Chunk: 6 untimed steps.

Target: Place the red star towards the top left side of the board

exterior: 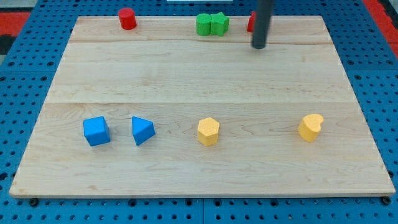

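Observation:
A red block (250,22), likely the red star, sits at the view's top edge of the wooden board (199,81), right of centre. The dark rod hides most of it, so its shape does not show. My tip (259,46) rests on the board just below and slightly right of that block. A red cylinder (127,18) stands at the view's top left of the board.
Two green blocks (211,24) touch each other at the top centre. A blue cube (96,131) and a blue triangular block (142,130) lie at the lower left. A yellow hexagonal block (208,131) is at lower centre. A yellow heart-like block (310,127) is at lower right.

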{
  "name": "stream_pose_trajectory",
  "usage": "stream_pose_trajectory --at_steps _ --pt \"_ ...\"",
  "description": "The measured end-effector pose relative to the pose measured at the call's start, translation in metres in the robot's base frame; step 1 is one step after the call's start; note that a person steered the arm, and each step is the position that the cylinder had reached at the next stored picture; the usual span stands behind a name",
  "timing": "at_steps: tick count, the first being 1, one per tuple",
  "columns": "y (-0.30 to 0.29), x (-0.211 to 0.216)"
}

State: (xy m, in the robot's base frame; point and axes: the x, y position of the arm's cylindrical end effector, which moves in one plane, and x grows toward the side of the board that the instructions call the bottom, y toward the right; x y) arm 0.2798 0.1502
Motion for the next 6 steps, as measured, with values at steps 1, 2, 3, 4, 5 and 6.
stream_pose_trajectory --at_steps 1,2,3,4,5,6 --pt "0.054 -0.035" --pt "0.053 -0.086" --pt "0.027 -0.088" --pt "-0.025 -0.078" --pt "-0.026 -0.042" --pt "-0.044 -0.008"
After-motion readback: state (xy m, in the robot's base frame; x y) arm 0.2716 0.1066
